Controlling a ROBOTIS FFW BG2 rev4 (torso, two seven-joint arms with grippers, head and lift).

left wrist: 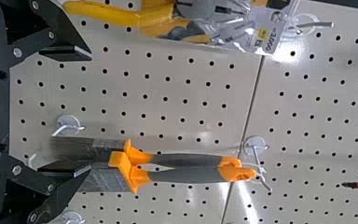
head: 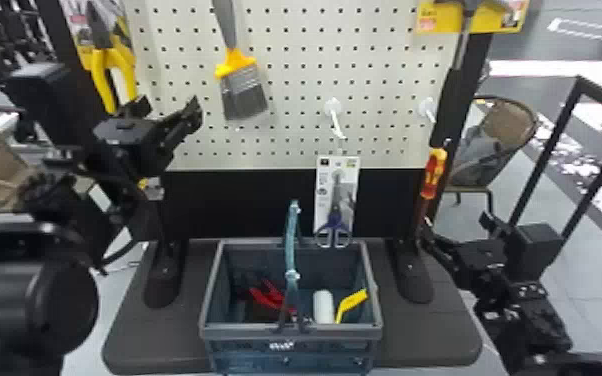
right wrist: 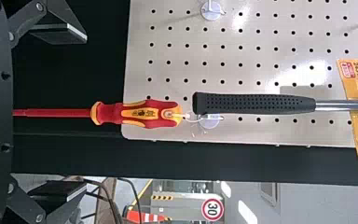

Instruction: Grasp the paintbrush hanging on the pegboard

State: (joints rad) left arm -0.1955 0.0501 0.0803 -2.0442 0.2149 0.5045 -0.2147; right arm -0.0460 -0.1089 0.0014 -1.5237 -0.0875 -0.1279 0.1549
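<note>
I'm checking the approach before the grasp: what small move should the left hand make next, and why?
Probably shift the open left hand slightly right: the grey-bristled paintbrush with orange ferrule hangs beside one finger, not centred between them.

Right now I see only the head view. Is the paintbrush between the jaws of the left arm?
Observer: Not centred. The left gripper has its jaws open; the paintbrush bristles lie close to one jaw and far from the other. I cannot tell if they touch.
Operator: How does it hang? My view cuts off the handle's top.
Observer: The orange end of the handle sits on a white hook.
Operator: And the right arm?
Observer: The right gripper has its jaws open and empty, facing a red screwdriver hanging at the pegboard.
</note>
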